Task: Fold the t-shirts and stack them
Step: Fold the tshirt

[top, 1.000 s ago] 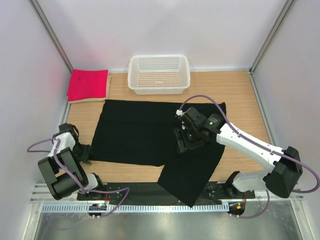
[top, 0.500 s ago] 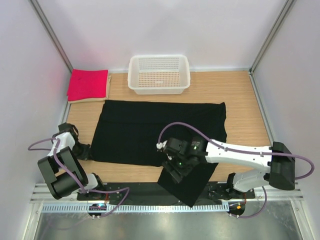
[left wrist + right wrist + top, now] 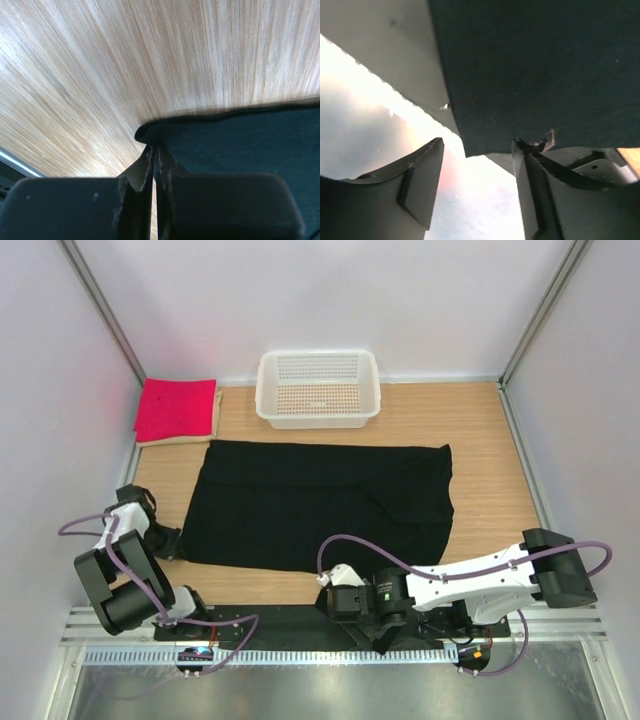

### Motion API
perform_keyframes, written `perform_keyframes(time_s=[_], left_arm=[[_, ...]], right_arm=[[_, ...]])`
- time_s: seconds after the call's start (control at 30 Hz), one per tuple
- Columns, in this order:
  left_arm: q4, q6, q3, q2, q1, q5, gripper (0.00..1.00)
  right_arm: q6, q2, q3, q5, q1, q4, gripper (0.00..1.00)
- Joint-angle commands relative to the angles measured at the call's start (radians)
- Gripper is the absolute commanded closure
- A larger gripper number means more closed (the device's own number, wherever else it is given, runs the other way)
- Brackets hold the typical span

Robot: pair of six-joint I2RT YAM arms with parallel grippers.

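Note:
The large black t-shirt lies spread flat across the middle of the table, and part of it hangs over the front edge. My left gripper is shut on the shirt's near left corner; the left wrist view shows the fingers pinching the cloth edge. My right gripper is low at the table's front edge, open. In the right wrist view its jaws stand wide apart, with the hanging black cloth just past the tips. The pink-red t-shirt lies folded on the beige one at the back left.
A white mesh basket stands at the back centre, just behind the black shirt. White walls close in both sides. A black rail and a metal ledge run along the front edge under the arms.
My right arm has swung from the shirt's middle right down to the front edge, its gripper now low by the hanging flap. The left gripper has stayed at the corner.

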State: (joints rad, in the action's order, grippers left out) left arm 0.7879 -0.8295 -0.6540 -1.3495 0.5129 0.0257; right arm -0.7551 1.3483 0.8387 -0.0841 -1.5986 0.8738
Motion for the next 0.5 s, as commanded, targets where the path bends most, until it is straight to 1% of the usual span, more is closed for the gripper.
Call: perform_keyframes(time_s=[0.0,0.13,0.23,0.3,0.47], left_arm=[[-0.148,0.0,0.022,-0.066,0.004,-0.007,1.0],[-0.15,0.003,0.008,-0.082,0.006,-0.012,1.0],[-0.148,0.003,0.002,-0.091,0.006,-0.018,1.0],[-0.15,0.003,0.002,-0.099,0.004,-0.02,1.0],[-0.154,-0.002,0.007,-0.114,0.006,-0.017,1.0]], right_arm=[[-0.153,0.015,-0.023,-0.077,-0.02,-0.033,0.38],[-0.193,0.003,-0.087,-0.054,-0.032,-0.073,0.45],[-0.204,-0.003,-0.095,-0.056,-0.032,-0.084,0.48],[-0.201,0.024,-0.089,-0.039,-0.032,-0.09,0.5],[-0.197,0.061,-0.075,-0.014,-0.032,-0.11,0.52]])
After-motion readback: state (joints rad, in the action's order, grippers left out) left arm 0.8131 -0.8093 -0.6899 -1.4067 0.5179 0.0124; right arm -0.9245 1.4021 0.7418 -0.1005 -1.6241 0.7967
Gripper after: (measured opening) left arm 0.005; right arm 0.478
